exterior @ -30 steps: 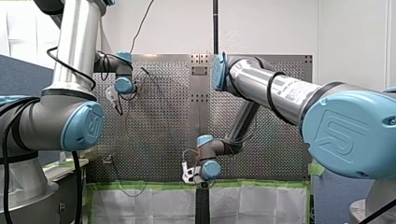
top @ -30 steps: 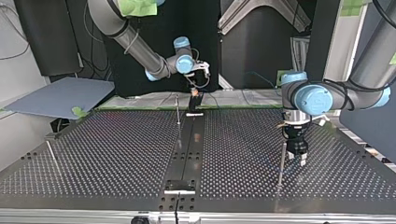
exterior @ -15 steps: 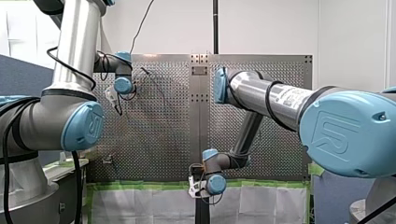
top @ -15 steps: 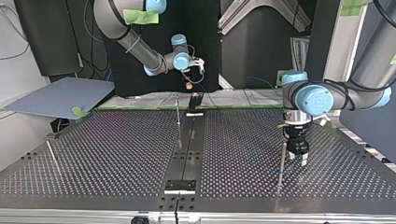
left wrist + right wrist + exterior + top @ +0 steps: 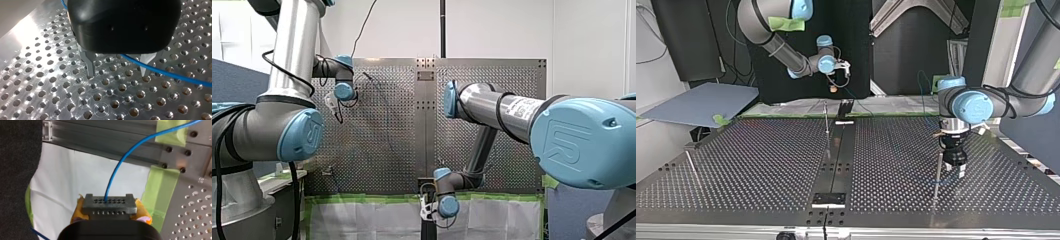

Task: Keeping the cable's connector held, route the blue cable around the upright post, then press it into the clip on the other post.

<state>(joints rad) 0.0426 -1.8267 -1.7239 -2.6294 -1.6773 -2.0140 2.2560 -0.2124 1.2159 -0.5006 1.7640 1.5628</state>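
My right gripper [image 5: 110, 214] is shut on the grey connector [image 5: 109, 204], yellow pads [image 5: 142, 212] on both sides. The blue cable [image 5: 117, 170] rises out of the connector. In the top view this gripper [image 5: 837, 80] hangs in the air beyond the table's far edge. My left gripper [image 5: 117, 71] stands open just above the perforated table [image 5: 37, 75]; the blue cable [image 5: 175, 74] runs under it past one metal finger [image 5: 146, 66], ungripped. In the top view my left gripper [image 5: 956, 169] stands beside an upright post [image 5: 937, 172]. A thinner post [image 5: 826, 119] rises near the centre rail.
A black fixture [image 5: 845, 107] sits at the far end of the centre rail [image 5: 836, 165], and a bracket [image 5: 828, 199] at its near end. Another post [image 5: 691, 165] leans at the top view's left. Green tape [image 5: 162, 185] and white sheet [image 5: 82, 175] border the table edge.
My right gripper has carried the connector down and off the table's far edge, leftward in the top view and downward in the front view. My left arm has not moved.
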